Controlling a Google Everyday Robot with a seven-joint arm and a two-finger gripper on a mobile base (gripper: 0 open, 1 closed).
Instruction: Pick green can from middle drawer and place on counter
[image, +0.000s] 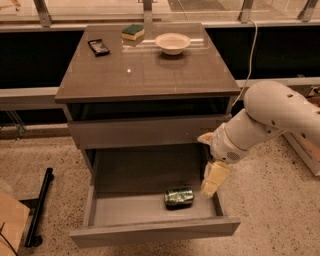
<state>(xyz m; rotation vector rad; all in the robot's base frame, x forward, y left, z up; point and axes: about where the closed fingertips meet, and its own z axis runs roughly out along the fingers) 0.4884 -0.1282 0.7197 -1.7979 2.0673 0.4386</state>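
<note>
The middle drawer (150, 231) is standing pulled out at the bottom centre of the frame, and the can (179, 197) is lying in it, right of centre. The gripper (214, 180) is hanging just right of the can, by the drawer's right wall. Above, the counter (150, 75) is carrying a bowl (172, 43) near its far edge, with a sponge (133, 32) sitting left of it and a flat object (99, 47) lying farther left. A pole (39, 207) is lying on the floor at lower left.

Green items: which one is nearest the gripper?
The green can, lying on its side in the open middle drawer beside the gripper; the green-and-yellow sponge sits far back on the counter.
</note>
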